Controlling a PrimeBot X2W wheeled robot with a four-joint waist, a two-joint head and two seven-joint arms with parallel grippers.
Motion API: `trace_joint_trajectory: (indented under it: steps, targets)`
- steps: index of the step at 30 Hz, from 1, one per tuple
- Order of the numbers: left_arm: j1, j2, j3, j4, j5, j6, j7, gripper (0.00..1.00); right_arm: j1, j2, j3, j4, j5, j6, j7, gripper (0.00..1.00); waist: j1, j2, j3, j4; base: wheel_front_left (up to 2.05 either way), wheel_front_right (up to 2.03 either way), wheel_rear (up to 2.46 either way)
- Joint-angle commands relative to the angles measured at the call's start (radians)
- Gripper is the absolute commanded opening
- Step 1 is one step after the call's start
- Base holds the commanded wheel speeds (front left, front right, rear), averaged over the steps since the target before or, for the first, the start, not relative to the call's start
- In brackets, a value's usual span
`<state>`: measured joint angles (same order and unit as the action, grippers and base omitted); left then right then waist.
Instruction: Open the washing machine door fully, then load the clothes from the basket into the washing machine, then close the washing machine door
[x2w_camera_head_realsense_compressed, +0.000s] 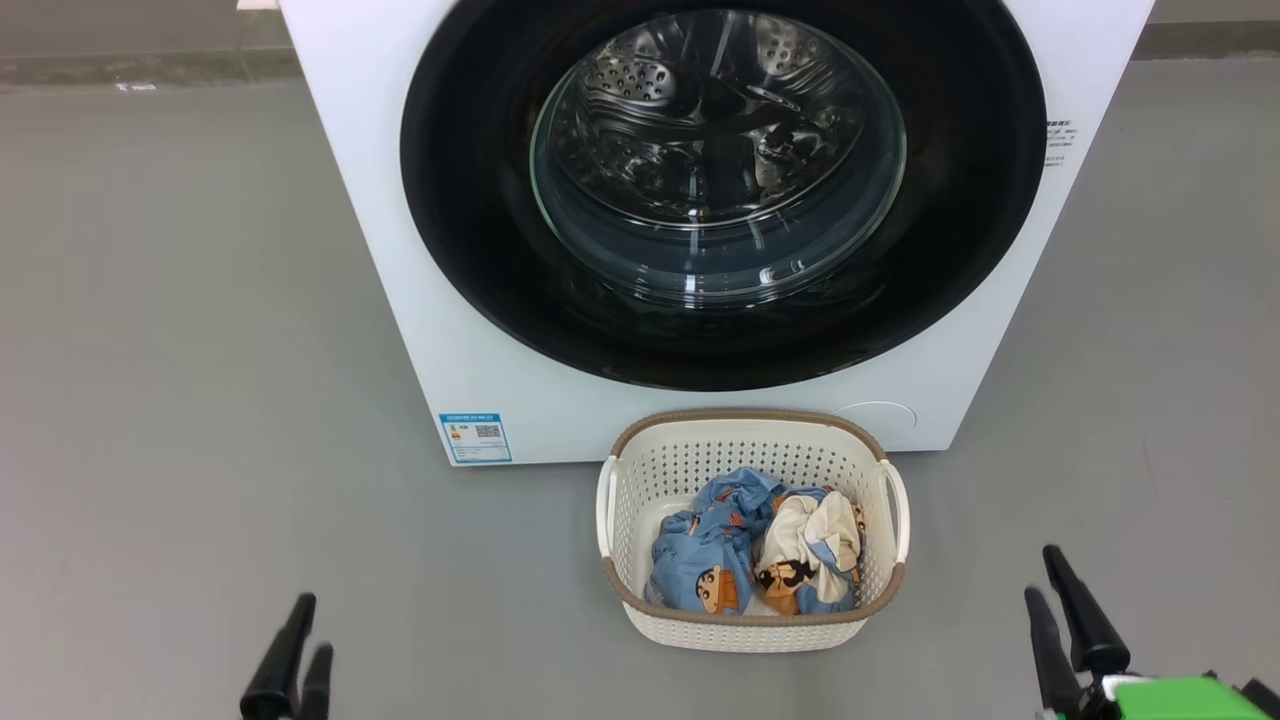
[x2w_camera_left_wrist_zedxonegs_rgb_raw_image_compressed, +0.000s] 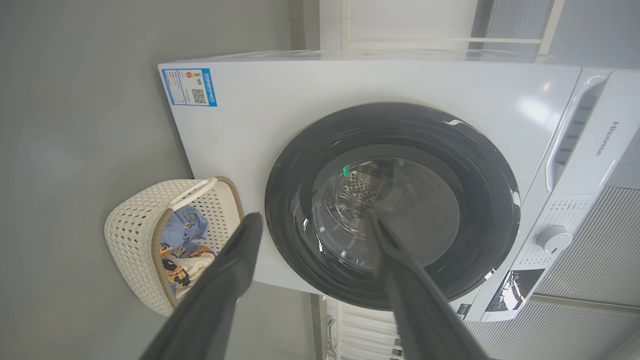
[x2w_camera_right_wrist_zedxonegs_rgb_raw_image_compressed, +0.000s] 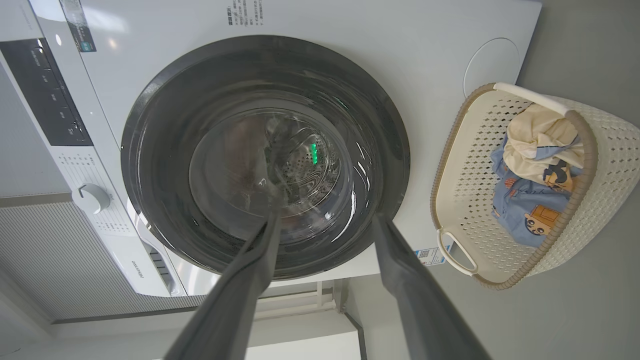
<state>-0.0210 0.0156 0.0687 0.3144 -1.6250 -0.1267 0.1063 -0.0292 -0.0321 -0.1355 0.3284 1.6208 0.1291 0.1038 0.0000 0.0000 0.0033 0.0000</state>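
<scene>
opening comes first lol | left fingers and right fingers both spread, empty, hanging low | washing machine door shut, ahead above them | clothes in basket between them, handy for loading

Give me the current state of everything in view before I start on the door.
door: shut.
drum: looks empty, seen through the door.
basket: upright, in front of the door.
clothes: both crumpled in the basket.
left end effector: open, empty.
right end effector: open, empty.
</scene>
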Motion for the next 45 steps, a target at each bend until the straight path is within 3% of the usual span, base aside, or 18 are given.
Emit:
trace_joint_trajectory:
  steps: [1,7,11,23,45]
  targets:
    - [-0.016,0.009,0.002,-0.018,0.002,-0.001,-0.002,1.00,-0.013,-0.005,0.002,-0.019,0.000,0.000,-0.002,1.00,0.0000,0.0000,0.000,0.000,0.00,0.00,0.00]
    - [-0.014,0.013,-0.003,-0.033,0.012,-0.001,-0.017,1.00,-0.012,-0.007,0.014,-0.023,-0.009,0.000,-0.018,1.00,0.0023,0.0000,-0.003,0.002,0.00,0.00,0.00]
    - [-0.012,0.020,-0.010,-0.043,0.023,-0.001,-0.031,1.00,-0.012,-0.010,0.023,-0.024,-0.024,0.000,-0.031,1.00,0.0002,0.0000,-0.002,0.004,0.00,0.00,0.00]
    - [-0.011,0.042,-0.031,-0.064,0.120,-0.001,-0.068,1.00,-0.019,-0.030,0.058,-0.018,-0.113,0.000,-0.068,1.00,0.0001,0.0000,-0.005,0.008,0.00,0.00,0.00]
    - [-0.014,0.072,-0.069,-0.091,0.379,-0.002,-0.133,1.00,-0.024,-0.057,0.096,-0.018,-0.428,0.001,-0.132,1.00,0.0000,0.0000,-0.006,0.014,0.00,0.00,0.00]
